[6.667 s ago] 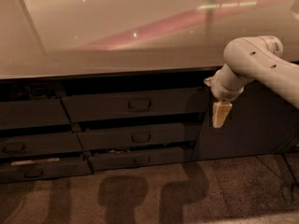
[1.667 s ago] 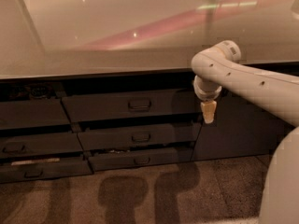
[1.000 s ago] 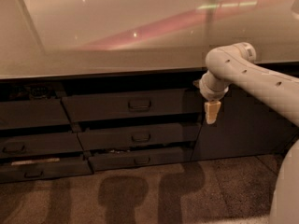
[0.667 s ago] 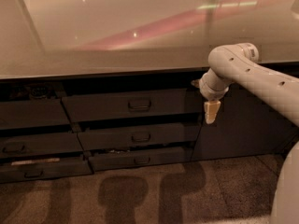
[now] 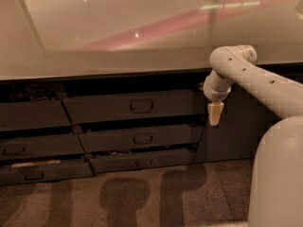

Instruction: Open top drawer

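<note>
The top drawer is the wide dark grey front at the top of the middle column, just under the counter edge. Its small bar handle sits at the centre. A dark gap shows above the front. My gripper hangs tip-down from the white arm, just past the drawer's right end and level with its front. It is well to the right of the handle and holds nothing.
A pale glossy counter top overhangs the drawers. Two shallower drawers lie below the top one. More drawers stand at the left. A dark cabinet door is behind the gripper. Brown carpet lies below. A thick arm segment fills the lower right.
Over the frames the gripper moved left towards the drawer's right end, then drifted slightly back right. In the last second it has hardly moved. The drawer front looks the same.
</note>
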Tool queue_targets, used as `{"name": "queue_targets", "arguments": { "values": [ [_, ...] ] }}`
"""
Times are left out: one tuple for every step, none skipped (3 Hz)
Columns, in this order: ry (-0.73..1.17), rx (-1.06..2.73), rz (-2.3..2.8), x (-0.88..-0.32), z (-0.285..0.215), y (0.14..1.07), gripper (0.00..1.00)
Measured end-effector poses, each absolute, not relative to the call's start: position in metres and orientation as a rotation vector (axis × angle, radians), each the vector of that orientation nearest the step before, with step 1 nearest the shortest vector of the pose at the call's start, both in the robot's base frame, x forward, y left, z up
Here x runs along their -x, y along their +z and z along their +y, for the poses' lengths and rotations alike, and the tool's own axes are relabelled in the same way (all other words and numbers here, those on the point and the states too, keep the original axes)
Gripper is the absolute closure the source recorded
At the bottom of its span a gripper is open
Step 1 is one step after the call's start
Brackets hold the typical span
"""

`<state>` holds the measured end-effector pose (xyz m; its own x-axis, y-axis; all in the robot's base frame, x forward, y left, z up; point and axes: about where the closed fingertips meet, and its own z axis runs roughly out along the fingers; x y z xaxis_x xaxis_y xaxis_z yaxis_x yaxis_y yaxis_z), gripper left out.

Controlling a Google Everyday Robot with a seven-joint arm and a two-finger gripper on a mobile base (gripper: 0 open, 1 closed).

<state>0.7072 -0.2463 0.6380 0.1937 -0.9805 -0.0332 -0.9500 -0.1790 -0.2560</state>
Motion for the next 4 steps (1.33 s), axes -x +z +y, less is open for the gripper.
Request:
{"name": "queue_targets", "arguments": {
  "values": [
    [-0.203, 2.247, 1.855, -0.7072, -0.2463, 0.638, 0.0],
    [-0.203, 2.247, 1.855, -0.7072, -0.2462, 0.6379, 0.18],
    [-0.203, 2.247, 1.855, -0.7072, -0.2462, 0.6379, 0.42],
    [-0.203, 2.247, 1.855, -0.7072, -0.2462, 0.6378, 0.65]
  ]
}}
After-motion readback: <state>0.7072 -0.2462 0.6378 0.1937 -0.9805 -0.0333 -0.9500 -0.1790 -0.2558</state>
